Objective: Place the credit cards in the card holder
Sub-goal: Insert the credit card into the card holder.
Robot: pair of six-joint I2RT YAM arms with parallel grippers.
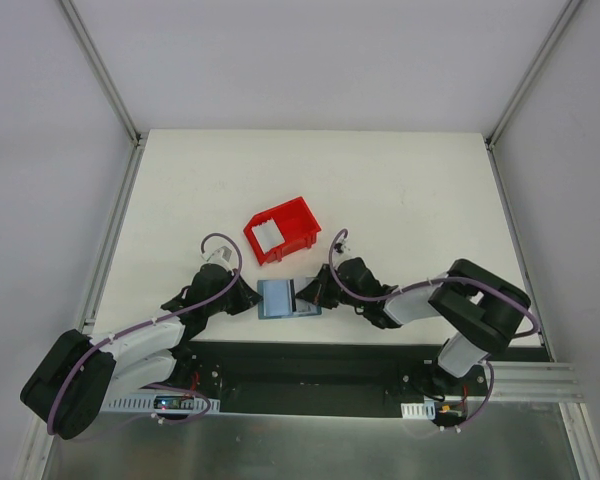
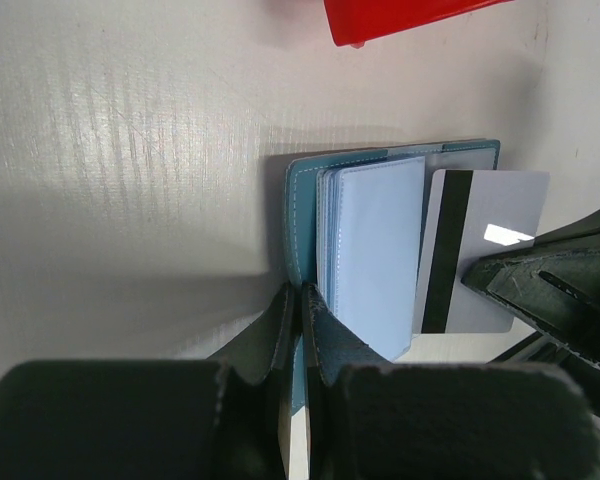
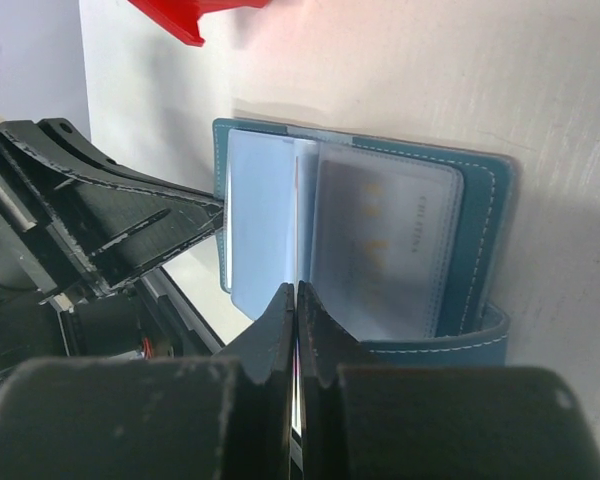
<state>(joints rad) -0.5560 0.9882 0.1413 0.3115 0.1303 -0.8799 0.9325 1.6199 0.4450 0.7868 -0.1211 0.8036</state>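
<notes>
The teal card holder [image 1: 278, 298] lies open near the table's front edge, its pale blue pockets fanned out. My left gripper [image 2: 300, 292] is shut on the edge of its teal cover [image 2: 302, 200]. My right gripper [image 3: 296, 290] is shut on a white credit card with a black stripe [image 2: 480, 250], held at the wallet's right side over the pockets. In the right wrist view this card is edge-on between the fingers. Another card [image 3: 385, 245] sits in a clear pocket of the card holder [image 3: 480, 220]. In the top view the left gripper [image 1: 248, 298] and the right gripper [image 1: 315, 295] flank the wallet.
A red plastic bin [image 1: 285, 228] stands just behind the wallet, with pale cards [image 1: 267, 236] inside. Its edge shows in the left wrist view [image 2: 400, 15] and the right wrist view [image 3: 180, 15]. The table's front edge runs just below the wallet.
</notes>
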